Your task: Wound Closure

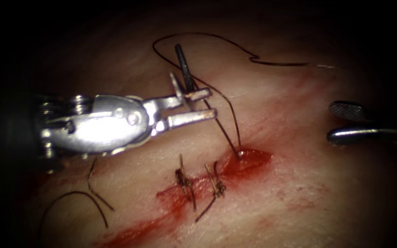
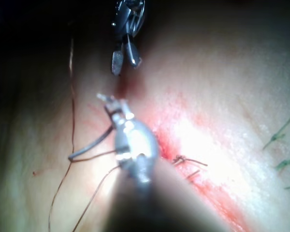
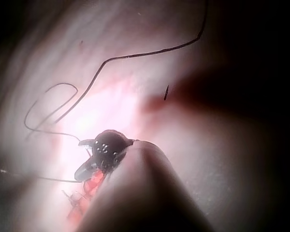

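Left tool [image 1: 197, 106] clenches the needle [image 1: 185, 69] clear of the tissue [image 1: 299, 193] (right tool [image 1: 345, 123] spread, empty); keep thread [image 1: 228, 124] untangled.

Two pincers are in the endoscope view: the left pincer [image 1: 197, 106] and the right pincer [image 1: 345, 123]. One needle [image 1: 185, 69] shows, and one long thread [image 1: 226, 98]. One cut [image 1: 194, 193] crosses the tissue [image 1: 299, 193], bearing two knotted stitches [image 1: 185, 181].
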`<state>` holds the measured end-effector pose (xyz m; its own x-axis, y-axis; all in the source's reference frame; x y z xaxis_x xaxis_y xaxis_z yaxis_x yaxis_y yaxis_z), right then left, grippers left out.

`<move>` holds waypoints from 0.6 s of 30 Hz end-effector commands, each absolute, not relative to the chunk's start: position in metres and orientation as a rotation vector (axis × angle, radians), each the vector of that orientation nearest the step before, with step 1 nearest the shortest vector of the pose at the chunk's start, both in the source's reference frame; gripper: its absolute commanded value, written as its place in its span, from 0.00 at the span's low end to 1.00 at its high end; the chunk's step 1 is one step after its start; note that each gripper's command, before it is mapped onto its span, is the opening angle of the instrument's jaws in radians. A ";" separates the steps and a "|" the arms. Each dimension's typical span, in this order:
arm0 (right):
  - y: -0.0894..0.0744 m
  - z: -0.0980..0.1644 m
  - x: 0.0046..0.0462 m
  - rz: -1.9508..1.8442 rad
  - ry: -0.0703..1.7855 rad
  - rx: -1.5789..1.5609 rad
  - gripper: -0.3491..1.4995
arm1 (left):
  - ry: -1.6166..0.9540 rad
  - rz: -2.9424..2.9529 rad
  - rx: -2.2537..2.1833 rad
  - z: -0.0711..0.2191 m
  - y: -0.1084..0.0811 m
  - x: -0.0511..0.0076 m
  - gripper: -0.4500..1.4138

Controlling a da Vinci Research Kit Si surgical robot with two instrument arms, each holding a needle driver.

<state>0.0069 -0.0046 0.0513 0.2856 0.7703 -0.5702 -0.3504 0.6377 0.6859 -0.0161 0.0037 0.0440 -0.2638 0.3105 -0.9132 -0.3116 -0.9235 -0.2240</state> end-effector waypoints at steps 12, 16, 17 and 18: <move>-0.009 0.055 0.0101 0.711 1.003 0.516 0.95 | 0.112 2.195 -1.658 0.043 0.007 -0.0160 0.00; -0.009 0.056 0.0108 0.715 1.007 0.523 0.95 | 0.106 2.192 -1.687 0.043 0.007 -0.0165 0.00; -0.009 0.056 0.0109 0.723 1.007 0.533 0.95 | 0.113 2.192 -1.697 0.043 0.006 -0.0166 0.00; -0.009 0.056 0.0110 0.720 1.009 0.537 0.95 | 0.110 2.200 -1.703 0.044 0.005 -0.0167 0.00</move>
<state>0.0103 -0.0086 0.0554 0.3420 0.7529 -0.5623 -0.2894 0.6537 0.6993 -0.0162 0.0049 0.0435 -0.2133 0.2255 -0.9506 -0.3157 -0.9367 -0.1514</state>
